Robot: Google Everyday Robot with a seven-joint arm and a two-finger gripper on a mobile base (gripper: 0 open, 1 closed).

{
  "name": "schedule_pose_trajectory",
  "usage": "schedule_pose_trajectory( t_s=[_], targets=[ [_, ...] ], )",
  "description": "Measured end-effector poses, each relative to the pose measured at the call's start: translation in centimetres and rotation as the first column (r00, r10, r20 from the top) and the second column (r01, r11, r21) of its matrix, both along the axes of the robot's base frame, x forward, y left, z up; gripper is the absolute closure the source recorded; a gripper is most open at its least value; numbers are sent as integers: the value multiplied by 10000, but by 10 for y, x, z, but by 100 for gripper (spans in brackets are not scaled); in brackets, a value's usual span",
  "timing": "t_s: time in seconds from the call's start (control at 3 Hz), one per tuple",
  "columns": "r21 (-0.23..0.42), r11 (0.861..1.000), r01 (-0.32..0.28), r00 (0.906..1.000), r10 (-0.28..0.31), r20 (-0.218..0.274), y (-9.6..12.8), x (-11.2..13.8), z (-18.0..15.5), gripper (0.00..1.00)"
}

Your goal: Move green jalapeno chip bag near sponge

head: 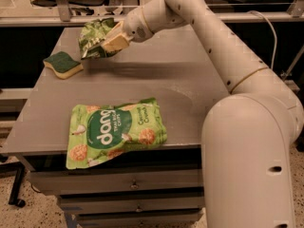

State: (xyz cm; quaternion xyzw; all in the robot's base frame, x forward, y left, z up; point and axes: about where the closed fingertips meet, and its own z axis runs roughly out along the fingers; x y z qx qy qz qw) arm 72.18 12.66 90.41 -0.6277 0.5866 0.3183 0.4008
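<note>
Gripper (105,42) clamps green jalapeno chip bag (91,33) above table (190,87), near sponge (63,64).

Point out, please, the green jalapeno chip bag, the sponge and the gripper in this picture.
green jalapeno chip bag (94,34): camera view, on its crumpled upper face.
sponge (61,61): camera view, on its dark green top.
gripper (108,44): camera view, between its fingertips, clamped on the green jalapeno chip bag, up and right of the sponge.
</note>
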Motion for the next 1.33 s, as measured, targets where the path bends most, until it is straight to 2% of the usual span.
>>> schedule_pose_trajectory(
  t_s=[0.33,1.33],
  targets=[
    [-117,9999,-94,9998,92,-154,4,-6,-16,82],
    [-242,9997,31,9998,-35,-185,6,-5,-32,13]
  ],
)
